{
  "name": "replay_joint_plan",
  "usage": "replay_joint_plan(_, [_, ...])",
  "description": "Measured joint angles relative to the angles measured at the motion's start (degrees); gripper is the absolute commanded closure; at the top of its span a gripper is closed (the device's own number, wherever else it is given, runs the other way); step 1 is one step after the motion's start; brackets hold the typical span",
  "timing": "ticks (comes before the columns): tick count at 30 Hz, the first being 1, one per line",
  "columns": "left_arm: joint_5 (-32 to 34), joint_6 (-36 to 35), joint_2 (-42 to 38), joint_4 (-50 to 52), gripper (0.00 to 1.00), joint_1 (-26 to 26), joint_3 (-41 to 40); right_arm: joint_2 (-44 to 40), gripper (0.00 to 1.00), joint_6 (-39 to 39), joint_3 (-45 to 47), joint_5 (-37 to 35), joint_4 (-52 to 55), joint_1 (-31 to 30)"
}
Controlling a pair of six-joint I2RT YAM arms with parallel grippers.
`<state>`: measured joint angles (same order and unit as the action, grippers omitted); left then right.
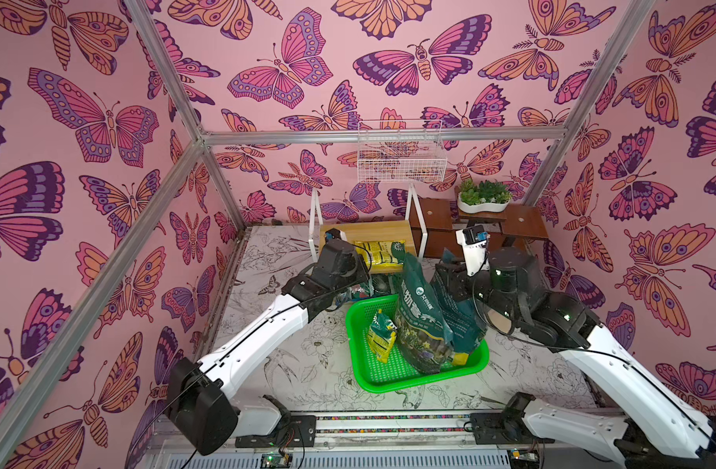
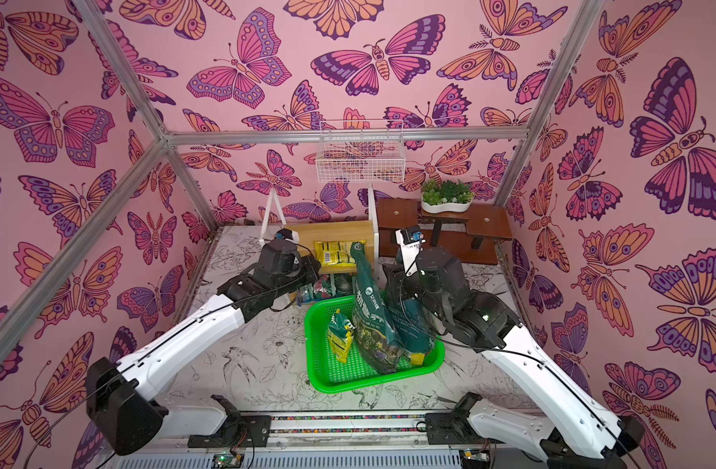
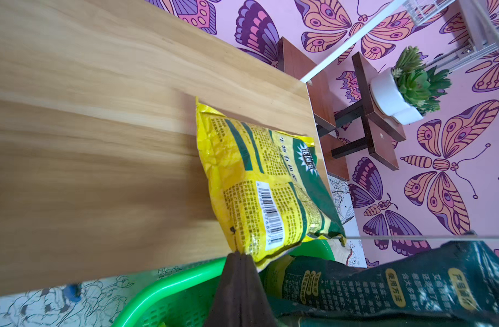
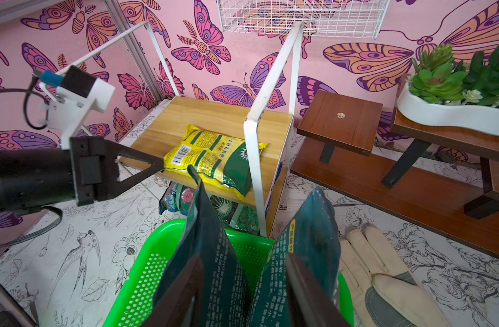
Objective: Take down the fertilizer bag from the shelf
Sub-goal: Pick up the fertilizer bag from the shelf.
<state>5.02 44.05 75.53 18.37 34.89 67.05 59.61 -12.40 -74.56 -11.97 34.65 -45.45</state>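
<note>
Half the job at most is done: the left pincer [image 3: 240, 259] is clamped shut on the near corner of the fertilizer bag [image 4: 211, 158], which lies flat on the top board of the shelf [image 4: 214, 116], not yet lifted off. It's a crinkled yellow pouch with green bands and a barcode; the right pincer [image 4: 244, 259] straddles dark green bags [image 4: 214, 249], grip unclear.

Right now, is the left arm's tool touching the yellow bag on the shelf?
Touching. The left wrist view shows the left tool pinched shut on the corner of the yellow bag, which lies on the shelf.
</note>
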Motion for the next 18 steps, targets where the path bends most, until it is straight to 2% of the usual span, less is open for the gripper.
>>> replay_joint_plan(2, [0.17,0.15,-1.05,0.07,0.91,0.00,-1.01,0.04,0.50,0.00,-0.02,0.00,0.00,0.00])
replay_joint_plan(3, [0.17,0.31,-1.20,0.11,0.82,0.00,-1.36,0.07,0.50,0.00,0.00,0.00,0.00,0.00])
replay_joint_plan(4, [0.15,0.17,-1.16,0.11,0.64,0.00,-1.51,0.11,0.51,0.00,-0.02,0.00,0.00,0.00])
replay_joint_plan(5, [0.13,0.26,-1.11,0.13,0.53,0.00,-1.57,0.11,0.51,0.00,0.00,0.00,0.00,0.00])
replay_joint_plan(7, [-0.07,0.79,-1.09,0.02,0.38,0.00,-1.62,0.13,0.51,0.00,-0.02,0.00,0.00,0.02])
replay_joint_plan(9, [-0.15,1.20,-1.09,-0.07,0.35,0.00,-1.62,0.13,0.51,0.00,-0.02,0.00,0.00,0.00])
replay_joint_plan(12, [-0.13,1.46,-1.09,-0.15,0.35,0.00,-1.62,0.13,0.51,0.00,0.00,0.00,0.00,0.00])
replay_joint_plan(18, [-0.09,1.46,-0.96,-0.39,0.42,0.00,-1.92,0.13,0.51,0.02,-0.02,-0.02,0.00,0.00])
